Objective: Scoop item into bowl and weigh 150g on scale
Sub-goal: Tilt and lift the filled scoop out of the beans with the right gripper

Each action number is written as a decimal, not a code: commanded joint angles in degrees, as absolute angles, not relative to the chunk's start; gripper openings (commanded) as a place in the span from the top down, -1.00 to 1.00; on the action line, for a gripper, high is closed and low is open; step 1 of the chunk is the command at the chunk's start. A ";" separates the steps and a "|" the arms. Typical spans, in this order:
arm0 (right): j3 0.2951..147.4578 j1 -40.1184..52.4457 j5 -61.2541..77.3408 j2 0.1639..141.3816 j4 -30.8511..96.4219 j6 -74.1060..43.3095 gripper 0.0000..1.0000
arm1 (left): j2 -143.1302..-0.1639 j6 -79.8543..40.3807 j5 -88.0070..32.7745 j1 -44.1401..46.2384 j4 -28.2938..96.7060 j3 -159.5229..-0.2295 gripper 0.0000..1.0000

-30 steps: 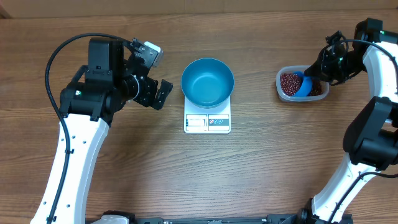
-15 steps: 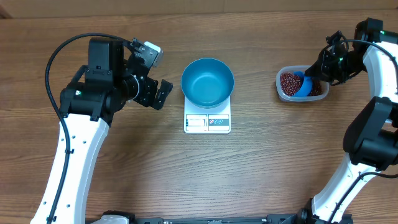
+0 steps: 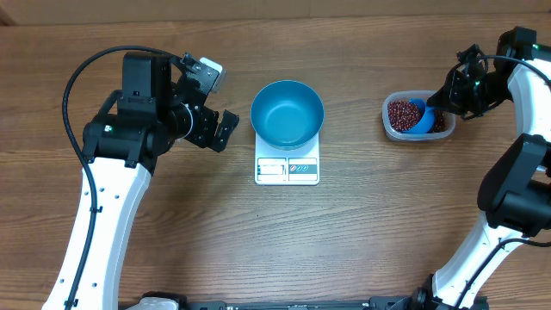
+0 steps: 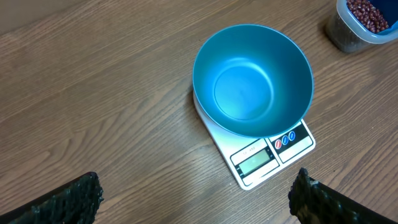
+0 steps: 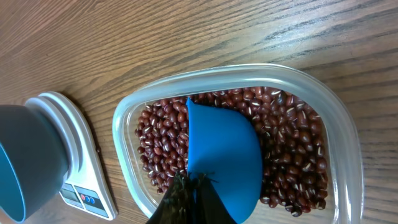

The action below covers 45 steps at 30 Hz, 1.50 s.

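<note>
Toward the left edge of the wooden bench (image 3: 198, 241), the left arm (image 3: 129, 129) hangs above the surface. Its left jaws are spread wide and grip nothing. Their dark fingertips (image 4: 68, 199) show at the two lower corners of the left wrist view, well apart from each other.

Just to the right, at mid-bench and nearer the far edge than the near one, the white scale (image 3: 287, 169) lies flat. Its display and buttons face the near edge. The round blue bowl (image 3: 287, 113) sits upright on the platform, slightly wider than the scale, with its smooth blue inside open to the overhead camera.

Farther right, toward the right edge and well apart from the scale, a clear plastic tub (image 3: 389, 129) rests on the bench. It holds the red-brown beans (image 3: 398, 112) in a loose heap that covers its floor. A small blue scoop (image 3: 419, 118) stands among the beans in the tub's right half, its rounded back turned to the right wrist camera.

The right arm (image 3: 525, 86) reaches in from the right edge. Its right jaws are pressed together on the scoop's end, pinching it. The handle itself is hidden behind the black fingers (image 5: 186, 199).
</note>
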<state>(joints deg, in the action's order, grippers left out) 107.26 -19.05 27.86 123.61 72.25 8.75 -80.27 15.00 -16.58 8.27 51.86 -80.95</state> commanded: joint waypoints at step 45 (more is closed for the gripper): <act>105.93 -25.21 34.89 126.15 71.22 18.55 0.93 | -80.25 14.59 -17.43 8.60 51.83 -80.77 -0.99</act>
<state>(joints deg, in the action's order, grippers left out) 106.37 -23.90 36.53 125.19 71.44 17.32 -80.27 15.00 -16.58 8.27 51.83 -80.93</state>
